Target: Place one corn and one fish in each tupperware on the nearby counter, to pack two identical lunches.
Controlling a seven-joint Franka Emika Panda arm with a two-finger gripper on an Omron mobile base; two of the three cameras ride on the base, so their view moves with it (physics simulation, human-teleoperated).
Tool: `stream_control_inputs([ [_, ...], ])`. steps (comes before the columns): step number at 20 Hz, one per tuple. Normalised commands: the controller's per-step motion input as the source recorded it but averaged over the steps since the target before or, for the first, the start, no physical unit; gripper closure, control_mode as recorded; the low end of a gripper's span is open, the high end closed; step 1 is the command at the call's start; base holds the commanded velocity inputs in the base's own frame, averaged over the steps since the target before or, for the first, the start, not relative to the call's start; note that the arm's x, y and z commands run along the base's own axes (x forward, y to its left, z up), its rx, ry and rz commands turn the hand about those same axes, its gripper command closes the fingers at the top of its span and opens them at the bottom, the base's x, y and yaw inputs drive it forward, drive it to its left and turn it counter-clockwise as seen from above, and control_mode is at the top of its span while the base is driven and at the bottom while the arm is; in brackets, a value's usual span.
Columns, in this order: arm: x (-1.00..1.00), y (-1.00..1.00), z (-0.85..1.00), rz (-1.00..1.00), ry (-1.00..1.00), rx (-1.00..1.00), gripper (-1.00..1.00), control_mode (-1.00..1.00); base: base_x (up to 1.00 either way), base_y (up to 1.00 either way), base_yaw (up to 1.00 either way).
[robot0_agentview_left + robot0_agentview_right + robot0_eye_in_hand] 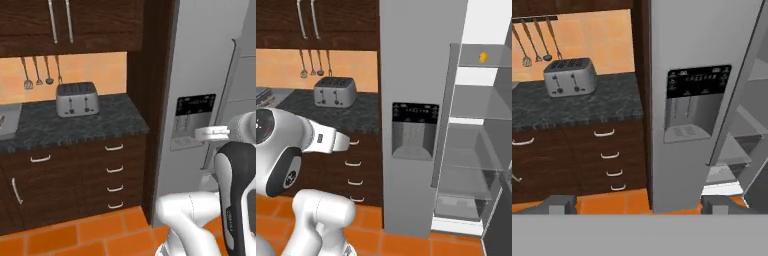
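Right base view is showing you one corn (483,56) on a fridge shelf (481,64): stiff, rounded, likely rolling, so be gripping mid-cob with your pincer (639,204), now standing wide and empty.

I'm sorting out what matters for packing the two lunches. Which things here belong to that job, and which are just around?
Job:
- black white-veined marbled counter
- small yellow item inside the open grey fridge, possibly a corn cob
- two-finger gripper, open

Just there:
- silver toaster
- hanging metal utensils
- black-panelled water dispenser
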Motion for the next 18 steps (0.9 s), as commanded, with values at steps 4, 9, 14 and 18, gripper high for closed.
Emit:
stream_control_inputs([
  [4,0.00,0.00,0.00,0.00,0.00,0.00,-1.00,1.00,0.54,-1.00,-0.05],
  [9,0.00,0.00,0.00,0.00,0.00,0.00,-1.00,1.00,0.86,-0.72,0.00],
  [14,0.00,0.00,0.00,0.00,0.00,0.00,-1.00,1.00,0.51,-0.64,0.00],
  [18,0.00,0.00,0.00,0.00,0.00,0.00,-1.00,1.00,0.57,-0.34,0.00],
])
